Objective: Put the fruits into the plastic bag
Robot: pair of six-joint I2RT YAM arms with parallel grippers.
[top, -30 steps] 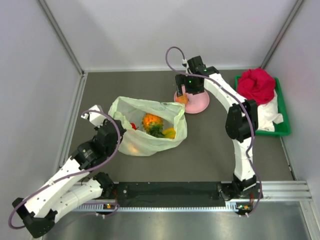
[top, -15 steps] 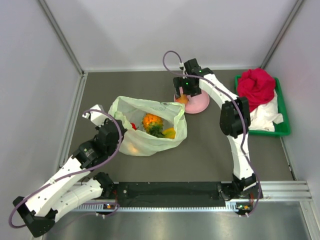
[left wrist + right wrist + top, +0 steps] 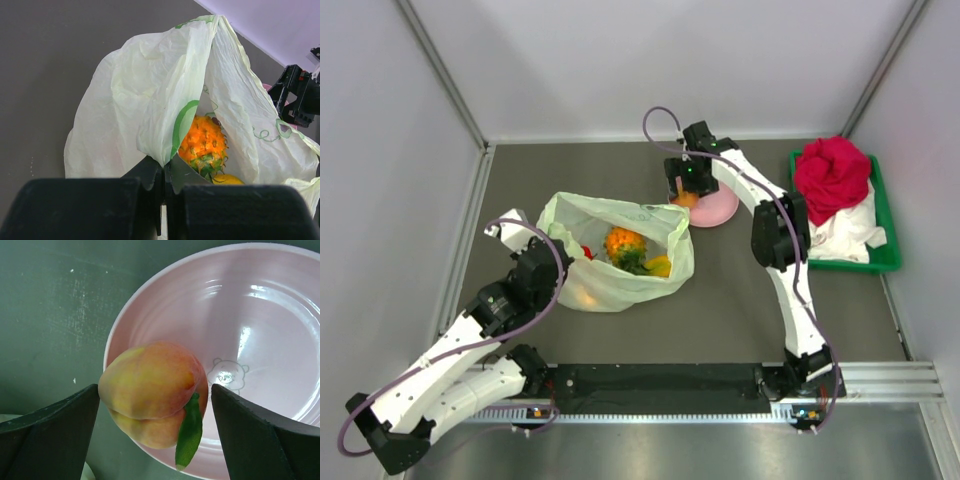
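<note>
Over the table [image 3: 740,300], you're nearly finishing: left gripper [image 3: 162,172] is pinching the plastic bag [image 3: 145,95] holding the pineapple [image 3: 202,142]; right gripper [image 3: 155,407] is gaping, empty, around the peach [image 3: 147,382] on the plate [image 3: 265,310].

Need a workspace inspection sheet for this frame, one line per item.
Surface: dark table, no spills seen.
Job's things: plastic bag lies open, holding a pineapple, a yellow fruit and a red fruit. One orange-yellow fruit is on the pink plate, outside the bag.
Clutter: green tray at the right edge with a red cloth on a white cloth.
Grippers: left gripper shut on the bag's edge; right gripper open, jaws either side of the plate's fruit.
Cables: purple cables loop off both arms, no snag seen.
Surroundings: pale walls, metal rail at the near edge.
</note>
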